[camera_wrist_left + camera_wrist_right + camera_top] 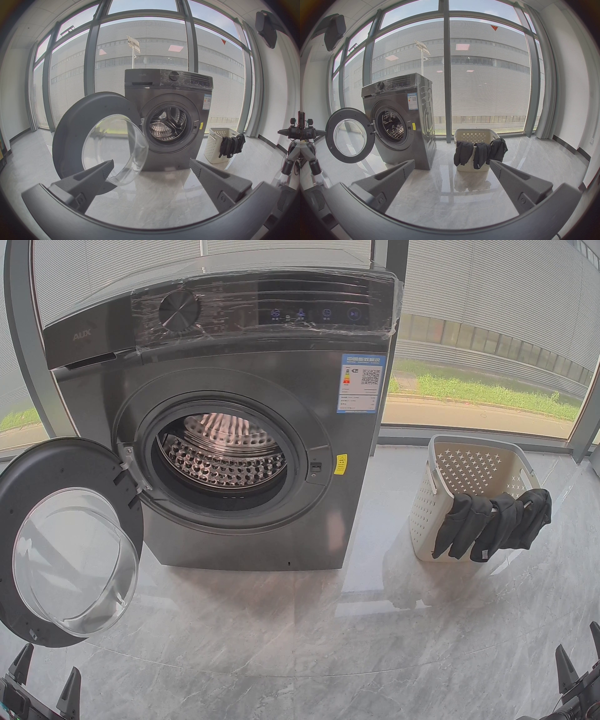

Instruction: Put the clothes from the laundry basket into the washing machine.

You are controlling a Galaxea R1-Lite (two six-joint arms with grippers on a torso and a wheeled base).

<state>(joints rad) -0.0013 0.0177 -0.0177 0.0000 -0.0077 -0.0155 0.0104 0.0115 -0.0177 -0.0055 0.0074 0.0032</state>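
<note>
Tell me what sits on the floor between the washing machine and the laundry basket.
Nothing: between the washing machine and the laundry basket, the head view shows just bare grey floor.
</note>
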